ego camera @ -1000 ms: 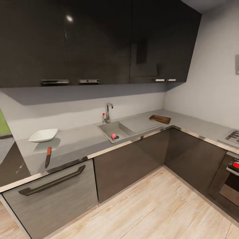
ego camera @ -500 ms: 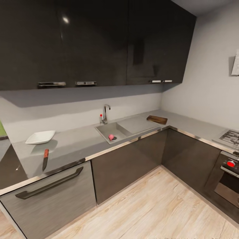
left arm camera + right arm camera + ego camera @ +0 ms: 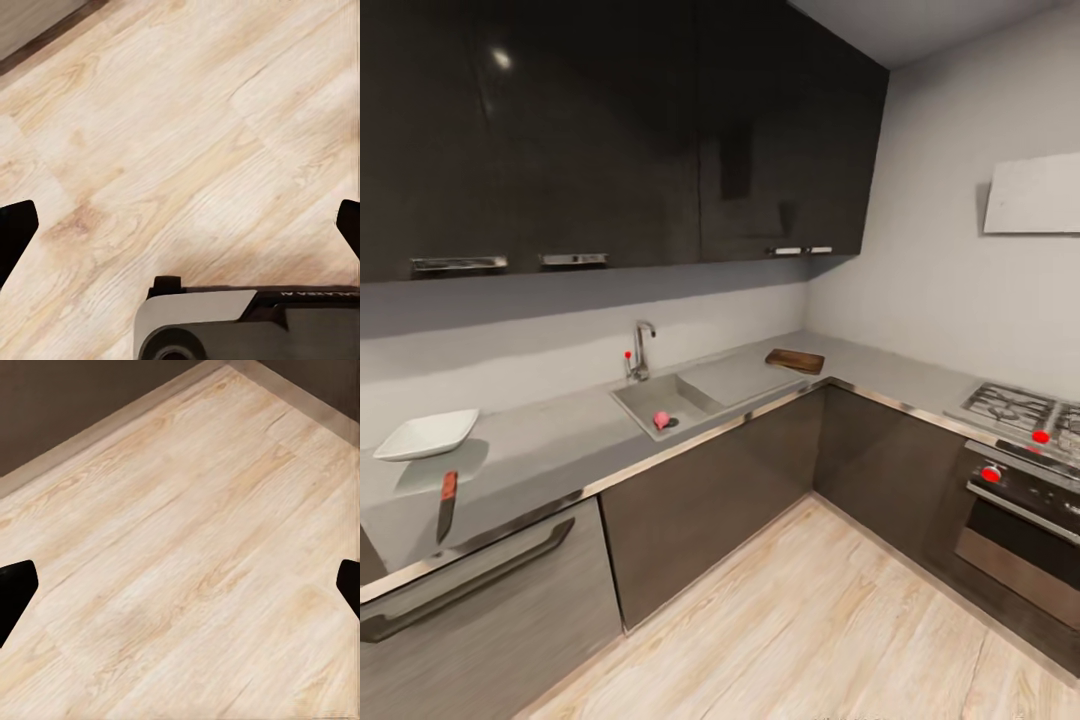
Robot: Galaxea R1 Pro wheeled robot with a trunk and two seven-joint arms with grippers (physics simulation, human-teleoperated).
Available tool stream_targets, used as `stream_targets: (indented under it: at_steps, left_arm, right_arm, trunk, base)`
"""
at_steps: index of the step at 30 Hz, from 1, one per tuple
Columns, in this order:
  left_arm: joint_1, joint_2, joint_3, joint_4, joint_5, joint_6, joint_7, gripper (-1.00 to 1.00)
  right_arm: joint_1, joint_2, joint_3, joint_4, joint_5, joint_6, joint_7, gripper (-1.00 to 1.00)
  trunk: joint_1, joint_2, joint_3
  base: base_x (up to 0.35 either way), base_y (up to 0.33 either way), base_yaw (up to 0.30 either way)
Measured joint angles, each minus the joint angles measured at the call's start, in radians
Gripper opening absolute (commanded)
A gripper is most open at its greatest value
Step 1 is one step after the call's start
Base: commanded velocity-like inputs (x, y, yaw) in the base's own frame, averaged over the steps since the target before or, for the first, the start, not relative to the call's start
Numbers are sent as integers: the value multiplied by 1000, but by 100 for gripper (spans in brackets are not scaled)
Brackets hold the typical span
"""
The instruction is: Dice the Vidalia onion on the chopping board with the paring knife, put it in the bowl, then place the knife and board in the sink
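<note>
Head view: the sink (image 3: 690, 392) serves as reference. The Vidalia onion (image 3: 660, 419) sits inside its basin, touching the round drain, near the front wall. The tap (image 3: 641, 349) stands at the basin's back rim. The chopping board (image 3: 795, 360) lies flat on the countertop (image 3: 550, 450) past the drainboard end of the sink, toward the corner. The bowl (image 3: 426, 434) rests on the countertop well apart from the sink on the opposite side. The paring knife (image 3: 447, 505) lies just in front of the bowl, handle toward it, blade pointing to the counter's front edge. Beyond the corner stand a stove (image 3: 1020, 410) and an oven (image 3: 1015, 510) with red knobs.

Against the frame one second earlier, the whole scene has slid leftward and more of the stove has entered: the camera has turned, the objects keep their places relative to the sink.

Left wrist view: the left gripper (image 3: 180, 225) hangs over the wooden floor (image 3: 187, 135), both fingertips at the picture's far edges, spread wide, nothing between them. A grey part of the robot's body (image 3: 247, 326) lies under it.

Right wrist view: the right gripper (image 3: 180, 585) likewise spread wide over the floor, holding nothing, near the cabinet base (image 3: 90, 397).
</note>
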State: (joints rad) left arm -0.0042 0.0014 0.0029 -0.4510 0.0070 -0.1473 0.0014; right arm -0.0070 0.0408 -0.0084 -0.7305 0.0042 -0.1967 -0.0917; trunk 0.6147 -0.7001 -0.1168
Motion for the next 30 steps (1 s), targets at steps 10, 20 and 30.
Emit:
stream_targets:
  at_steps: [10, 20, 30]
  left_arm:
    - [0, 0, 0, 0, 0, 0, 0, 100]
    - [0, 0, 0, 0, 0, -1, 0, 100]
    - [0, 0, 0, -1, 0, 0, 0, 100]
  right_arm:
    - [0, 1, 0, 0, 0, 0, 0, 100]
    - [0, 1, 0, 0, 0, 0, 0, 100]
    - [0, 2, 0, 0, 0, 0, 0, 100]
  trunk:
    - [-38, 70, 39]
    - [-77, 140, 74]
    - [-115, 210, 105]
  base:
    - [0, 0, -254]
    - [0, 0, -92]
    - [0, 0, -7]
